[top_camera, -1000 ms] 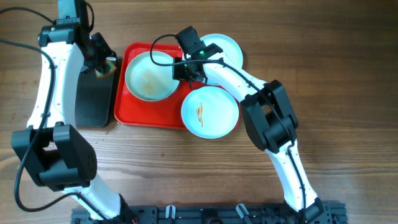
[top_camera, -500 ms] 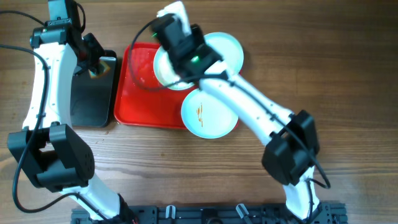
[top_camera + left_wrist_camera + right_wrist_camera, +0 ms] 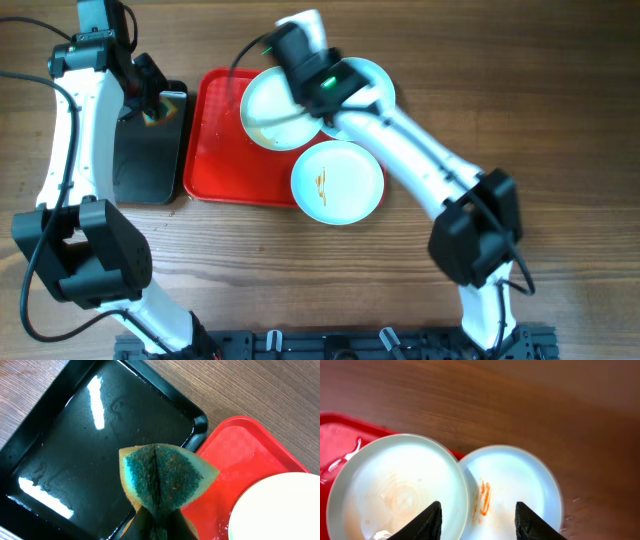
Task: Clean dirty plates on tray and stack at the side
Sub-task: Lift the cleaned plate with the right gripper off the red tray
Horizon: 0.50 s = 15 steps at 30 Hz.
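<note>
The right tool (image 3: 481, 519) hangs with its fingers apart, straddling the line where a faintly smeared plate (image 3: 395, 492) laps over a streaked plate (image 3: 512, 487). I can't tell if it touches either. The smeared one lies partly on the wet red tray (image 3: 215, 160). Across the worktop, the left tool (image 3: 157, 527) is clamped on a folded sponge (image 3: 167, 475) above the black tray (image 3: 75, 450). I'd pin the rim first, then wipe flat across the centre, or the plate will likely skate.
</note>
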Each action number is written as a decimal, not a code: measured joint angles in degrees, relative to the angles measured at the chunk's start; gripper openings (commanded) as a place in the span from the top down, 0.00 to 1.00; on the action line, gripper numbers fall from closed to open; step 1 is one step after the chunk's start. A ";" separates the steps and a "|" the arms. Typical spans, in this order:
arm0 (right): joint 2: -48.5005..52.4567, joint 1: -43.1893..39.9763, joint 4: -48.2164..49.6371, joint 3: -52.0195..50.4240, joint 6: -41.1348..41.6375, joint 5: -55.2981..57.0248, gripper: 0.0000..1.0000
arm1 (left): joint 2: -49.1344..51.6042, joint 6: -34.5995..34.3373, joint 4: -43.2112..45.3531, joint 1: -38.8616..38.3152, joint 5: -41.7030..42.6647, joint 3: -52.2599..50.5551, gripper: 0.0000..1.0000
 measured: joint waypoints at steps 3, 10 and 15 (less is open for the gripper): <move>1.11 -8.48 -0.31 0.00 5.42 -14.12 0.51 | 0.00 0.00 0.00 0.00 -0.02 0.00 0.96; 9.79 -14.36 2.45 -0.04 8.87 -34.95 0.51 | 0.00 -0.02 0.02 0.00 -0.02 0.00 0.95; 14.12 -13.77 3.52 -0.11 9.09 -42.69 0.52 | 0.00 0.00 0.02 0.00 -0.02 0.00 0.95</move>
